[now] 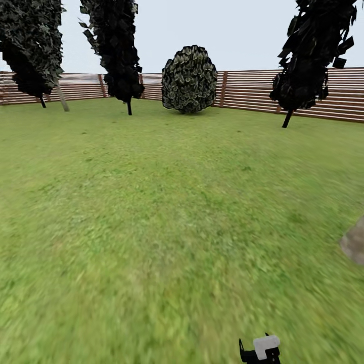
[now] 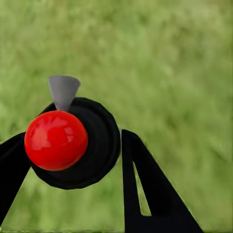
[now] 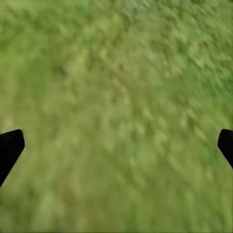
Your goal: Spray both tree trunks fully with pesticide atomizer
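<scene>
Sprayer: it is out of the head view; the pale grey and black thing at the bottom edge there, right of centre, is your right gripper. In the left wrist view the same sprayer point(image 2: 73, 141) shows as a round black body with a red ball and a grey cone nozzle.
Left gripper point(image 2: 73, 184): its two black fingers point(image 2: 145, 194) sit on either side of the sprayer, closed against it.
Right gripper point(image 3: 116, 145): fingertips point(image 3: 9, 145) stand far apart at the two sides of its view, nothing between them, blurred grass beyond.
Ground near you: grass point(image 1: 151, 242) runs flat in every direction.
Right edge: a grey stone point(image 1: 355, 242) pokes in from the side, partway up the lawn.
Middle ground: open lawn right up to the plants.
Far edge: a brown slat fence point(image 1: 313, 93) closes the lawn. A round bush point(image 1: 189, 79) stands before it; thin-stemmed dark trees point(image 1: 117, 48) stand left and right of it.
</scene>
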`<state>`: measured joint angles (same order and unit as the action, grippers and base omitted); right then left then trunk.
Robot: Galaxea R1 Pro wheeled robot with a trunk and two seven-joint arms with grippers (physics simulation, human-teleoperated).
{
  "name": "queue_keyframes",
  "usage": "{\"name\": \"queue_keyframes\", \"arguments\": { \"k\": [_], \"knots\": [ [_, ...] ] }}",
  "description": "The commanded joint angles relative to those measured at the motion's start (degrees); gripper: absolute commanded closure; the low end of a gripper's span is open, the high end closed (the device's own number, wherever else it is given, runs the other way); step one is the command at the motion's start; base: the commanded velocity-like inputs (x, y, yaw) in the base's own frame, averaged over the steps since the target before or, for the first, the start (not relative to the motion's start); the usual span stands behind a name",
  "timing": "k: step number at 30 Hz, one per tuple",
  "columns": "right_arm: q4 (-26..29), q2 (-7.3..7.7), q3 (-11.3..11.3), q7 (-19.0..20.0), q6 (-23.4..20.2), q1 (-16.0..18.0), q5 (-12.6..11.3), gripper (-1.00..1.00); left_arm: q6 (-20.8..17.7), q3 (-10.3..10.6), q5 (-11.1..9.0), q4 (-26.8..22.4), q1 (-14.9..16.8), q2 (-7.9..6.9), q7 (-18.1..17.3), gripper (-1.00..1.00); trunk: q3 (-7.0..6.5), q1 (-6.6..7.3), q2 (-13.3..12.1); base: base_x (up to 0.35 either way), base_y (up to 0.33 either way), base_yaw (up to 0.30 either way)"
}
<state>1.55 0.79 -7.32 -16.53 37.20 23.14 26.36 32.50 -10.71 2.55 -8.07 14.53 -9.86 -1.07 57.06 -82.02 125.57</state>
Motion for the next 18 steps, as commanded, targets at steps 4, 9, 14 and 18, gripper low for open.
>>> {"name": "queue_keyframes", "arguments": {
  "k": [4,9,14,18],
  "knots": [
    [-0.1,0.01,-0.4,-0.3,0.2,0.0,0.6,-1.00,0.1,-0.4,0.3,0.1,0.1,0.01,0.0,1.00,0.04,0.01,0.0,-0.004,0.004,0.285],
    [-0.1,0.01,-0.4,-0.3,0.2,0.0,0.6,-1.00,0.1,-0.4,0.3,0.1,0.1,0.01,0.0,1.00,0.04,0.01,0.0,0.000,0.000,0.285],
    [-0.1,0.01,-0.4,-0.3,0.2,0.0,0.6,-1.00,0.1,-0.4,0.3,0.1,0.1,0.01,0.0,1.00,0.04,0.01,0.0,0.000,0.000,0.285],
    [-0.1,0.01,-0.4,-0.3,0.2,0.0,0.6,-1.00,0.1,-0.4,0.3,0.1,0.1,0.02,0.0,1.00,0.04,0.01,0.0,0.000,0.000,0.285]
  ]
}}
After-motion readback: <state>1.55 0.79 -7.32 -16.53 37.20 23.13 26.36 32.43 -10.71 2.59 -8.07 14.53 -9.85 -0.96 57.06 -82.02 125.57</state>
